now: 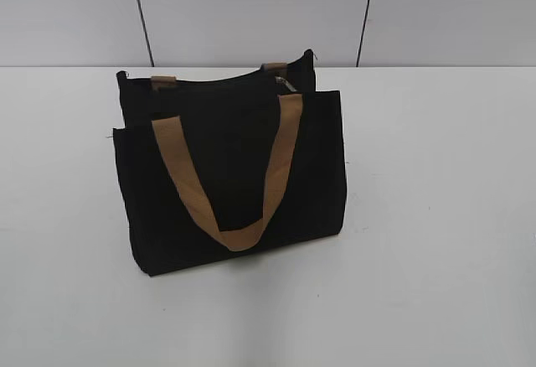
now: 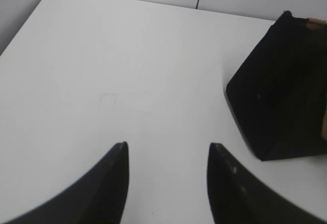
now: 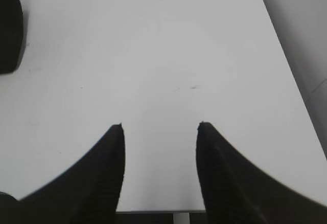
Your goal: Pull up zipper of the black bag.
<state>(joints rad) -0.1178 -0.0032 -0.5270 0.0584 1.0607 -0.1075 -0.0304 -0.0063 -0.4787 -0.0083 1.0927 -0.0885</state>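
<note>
The left gripper [image 2: 167, 144] is hanging over the white table [image 2: 117, 70] with its two fingers wide apart, and it is holding nothing. The bag [image 2: 278, 96] is sitting off to its right, not touching it. The right gripper [image 3: 160, 124] is wide open too, holding nothing, over bare table near the edge. The bag is standing up in the middle of the table in the exterior view, with a tan strap [image 1: 239, 187] hanging down its front. The zipper [image 1: 280, 80] is running along the top, with its little silver pull showing near the right end.
</note>
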